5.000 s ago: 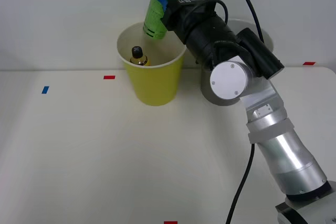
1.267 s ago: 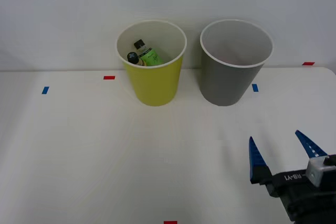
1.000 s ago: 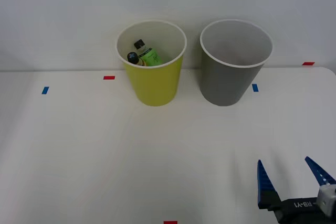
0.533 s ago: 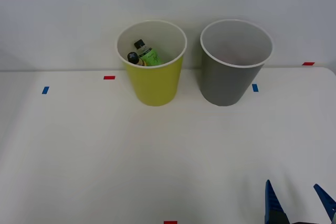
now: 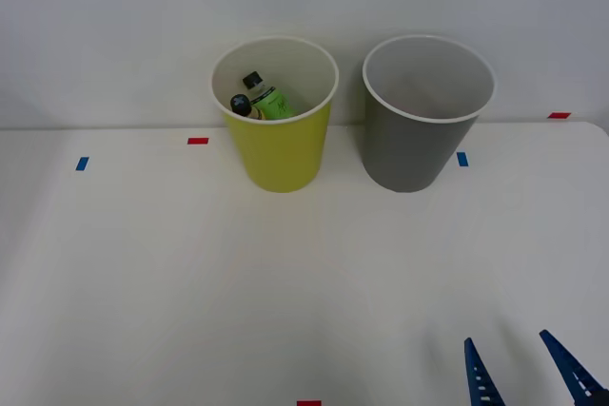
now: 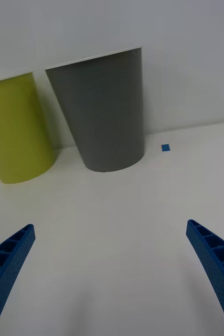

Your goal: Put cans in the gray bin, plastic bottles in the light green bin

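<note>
The light green bin (image 5: 279, 149) stands at the back of the table, with the gray bin (image 5: 419, 145) just to its right. Inside the light green bin lie two plastic bottles: a bright green one (image 5: 269, 102) with a black cap and an amber one (image 5: 243, 106), mostly hidden by the rim. The gray bin's pale inside looks bare from here. My right gripper (image 5: 523, 368) is open and holds nothing, low at the front right edge of the table. In the right wrist view its fingers (image 6: 7, 262) frame the gray bin (image 6: 106, 115) and the light green bin (image 6: 14, 131).
Small red tape marks (image 5: 198, 141) and blue tape marks (image 5: 82, 164) dot the white table (image 5: 190, 282). A pale wall rises right behind the bins.
Five seconds ago my right gripper held the green bottle over the light green bin; the bottle now lies inside. The open gripper has drawn back toward the front right edge over the last second.
</note>
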You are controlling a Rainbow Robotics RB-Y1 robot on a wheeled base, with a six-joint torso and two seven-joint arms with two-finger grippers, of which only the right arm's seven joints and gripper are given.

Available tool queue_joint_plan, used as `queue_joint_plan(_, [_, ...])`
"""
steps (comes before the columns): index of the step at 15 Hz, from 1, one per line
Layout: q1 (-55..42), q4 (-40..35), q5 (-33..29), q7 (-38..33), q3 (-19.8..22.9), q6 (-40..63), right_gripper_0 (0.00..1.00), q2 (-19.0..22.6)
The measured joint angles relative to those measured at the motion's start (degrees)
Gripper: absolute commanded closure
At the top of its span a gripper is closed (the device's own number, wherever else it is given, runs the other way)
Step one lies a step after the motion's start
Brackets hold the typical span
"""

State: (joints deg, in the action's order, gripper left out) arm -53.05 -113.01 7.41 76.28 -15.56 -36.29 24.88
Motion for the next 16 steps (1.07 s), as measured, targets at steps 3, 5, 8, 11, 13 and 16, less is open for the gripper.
queue_joint_plan(3, [0.22, 5.03, -15.49, -12.59, 5.01, -6.21, 0.0, -2.33])
queue_joint_plan(5, [-0.8, 5.9, -23.52, -19.88, 8.6, -9.31, 0.0, -4.91])
queue_joint_plan(8, [-2.35, 6.26, -32.68, -29.34, 13.26, -13.78, 0.0, -9.01])
queue_joint_plan(11, [-3.5, 6.3, -35.91, -32.32, 16.21, -15.52, 0.0, -11.08])
queue_joint_plan(13, [-4.06, 6.37, -35.99, -33.01, 16.76, -15.65, 0.0, -11.23])
queue_joint_plan(16, [-2.95, 8.59, -34.07, -34.02, 15.73, -15.72, 0.0, -10.86])
